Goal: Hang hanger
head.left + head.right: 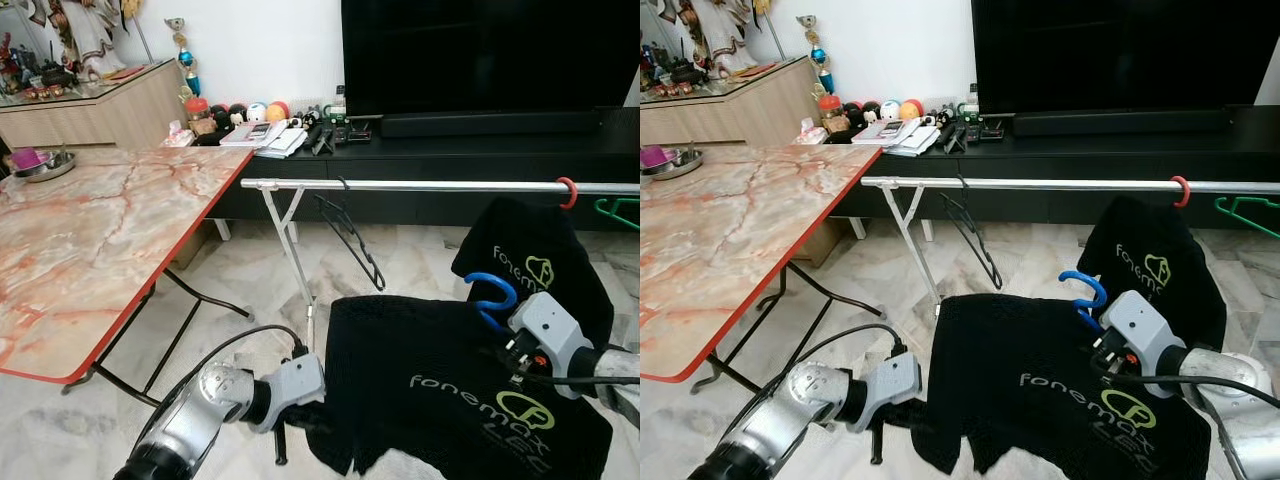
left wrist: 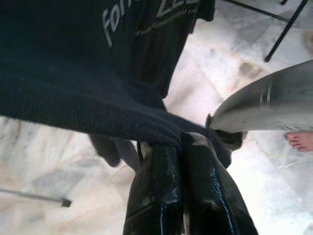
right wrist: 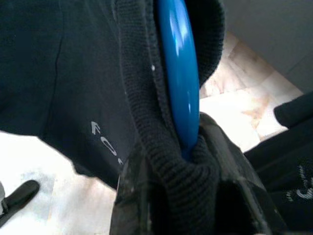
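Holding: both hands carry a black shirt spread between them, near, below the rail.
Left hand: fingers pressed together, clamped on the shirt's knitted edge at its near-left corner; the silver arm reaches in from the lower left.
Right hand: clamped on the blue hanger together with the shirt's ribbed collar, which wraps around the hanger's neck.
Blue hanger: its hook sticks up out of the collar at the shirt's right side, just left of the right wrist, below the rail and not touching it.
Shirt: printed logo faces up, lying roughly flat and sagging toward the near edge.
Rail: silver bar running left to right across the middle, on a crossed metal leg at its left end.
On the rail: an empty black hanger left of centre; a red hook to the right carrying a second black shirt; a green hanger at the far right.
Counter: marble-patterned top with a red edge, on the left, with a metal bowl at its far end.
Far: a low black TV bench with a dark screen above it.
Floor: pale marble tiles.
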{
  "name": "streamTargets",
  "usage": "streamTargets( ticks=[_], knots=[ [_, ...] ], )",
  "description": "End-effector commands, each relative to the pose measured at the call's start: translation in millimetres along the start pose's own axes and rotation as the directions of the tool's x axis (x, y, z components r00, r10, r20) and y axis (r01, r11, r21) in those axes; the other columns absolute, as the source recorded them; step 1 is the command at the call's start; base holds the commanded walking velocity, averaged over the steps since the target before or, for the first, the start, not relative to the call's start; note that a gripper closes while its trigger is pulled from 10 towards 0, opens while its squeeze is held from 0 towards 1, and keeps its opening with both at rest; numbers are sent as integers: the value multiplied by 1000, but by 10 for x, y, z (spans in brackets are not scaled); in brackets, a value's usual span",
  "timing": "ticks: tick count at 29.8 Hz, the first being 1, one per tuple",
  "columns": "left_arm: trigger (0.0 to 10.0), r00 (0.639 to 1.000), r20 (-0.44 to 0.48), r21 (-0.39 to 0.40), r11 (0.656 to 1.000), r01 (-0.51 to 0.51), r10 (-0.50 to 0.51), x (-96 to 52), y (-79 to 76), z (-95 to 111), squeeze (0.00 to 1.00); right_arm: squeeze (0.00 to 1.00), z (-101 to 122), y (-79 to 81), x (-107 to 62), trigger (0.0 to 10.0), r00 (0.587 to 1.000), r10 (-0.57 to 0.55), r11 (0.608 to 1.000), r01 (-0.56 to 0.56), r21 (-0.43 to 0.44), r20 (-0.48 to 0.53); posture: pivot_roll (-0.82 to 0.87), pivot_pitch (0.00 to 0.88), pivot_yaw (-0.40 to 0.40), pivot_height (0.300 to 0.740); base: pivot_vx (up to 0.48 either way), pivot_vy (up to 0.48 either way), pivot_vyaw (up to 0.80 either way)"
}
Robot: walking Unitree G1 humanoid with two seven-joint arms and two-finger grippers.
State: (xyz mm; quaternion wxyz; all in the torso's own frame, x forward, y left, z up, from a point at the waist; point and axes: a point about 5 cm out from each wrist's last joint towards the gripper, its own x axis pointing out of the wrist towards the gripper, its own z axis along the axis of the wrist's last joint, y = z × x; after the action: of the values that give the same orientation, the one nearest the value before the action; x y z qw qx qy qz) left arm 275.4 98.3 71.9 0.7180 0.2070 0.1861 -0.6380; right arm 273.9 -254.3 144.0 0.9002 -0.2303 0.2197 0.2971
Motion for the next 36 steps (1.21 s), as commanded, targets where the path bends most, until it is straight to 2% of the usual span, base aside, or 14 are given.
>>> streamTargets(
  ticks=[1,2,3,4,5,7,8,15,23,28,36],
  knots=[
    [0,994,-36,-7,995,101,-101,55,-154,-98,0,0,172,-206,-104,10000,989,-134,991,135,-12,65,-11,0,113,740,0,0,0],
    [0,996,-51,13,997,70,-70,51,-126,-102,0,0,156,-173,-101,10000,993,-102,994,104,-26,54,-11,0,113,740,0,0,0],
    [7882,993,-99,60,997,-52,58,42,-7,-125,0,0,129,-67,-99,10000,999,-7,998,9,-59,42,-8,0,112,740,0,0,0],
    [7882,993,-99,60,997,-52,58,42,-7,-125,0,0,129,-67,-99,10000,999,-7,998,9,-59,42,-8,0,112,740,0,0,0],
    [10000,981,-92,86,983,-161,169,27,113,-107,0,0,114,19,-107,10000,997,69,994,-66,-92,34,-6,0,111,740,0,0,0],
    [10000,973,-78,53,975,-214,218,6,175,-81,0,0,106,32,-111,10000,996,85,992,-82,-97,27,-7,0,111,740,0,0,0],
    [10000,970,-70,50,972,-231,234,-12,204,-62,1000,0,100,18,-121,10000,996,83,992,-81,-100,19,-7,0,112,740,0,0,0],
    [10000,968,-92,72,971,-227,233,-102,242,-102,1000,0,86,-25,-212,10000,994,105,986,-106,-131,-18,-11,0,117,740,0,0,0],
    [10000,960,-112,87,965,-249,258,-226,318,-153,1000,0,113,52,-246,10000,983,184,971,-183,-154,-11,-8,0,118,740,0,0,0],
    [10000,963,-63,89,963,-255,261,-172,333,-89,1000,0,104,112,-275,10000,967,253,951,-256,-174,-37,-11,0,115,740,0,0,0],
    [10000,968,-3,88,965,-248,250,-118,332,-22,1000,0,104,120,-353,10000,951,299,932,-308,-192,-75,-14,0,114,740,0,0,0]
  ],
)
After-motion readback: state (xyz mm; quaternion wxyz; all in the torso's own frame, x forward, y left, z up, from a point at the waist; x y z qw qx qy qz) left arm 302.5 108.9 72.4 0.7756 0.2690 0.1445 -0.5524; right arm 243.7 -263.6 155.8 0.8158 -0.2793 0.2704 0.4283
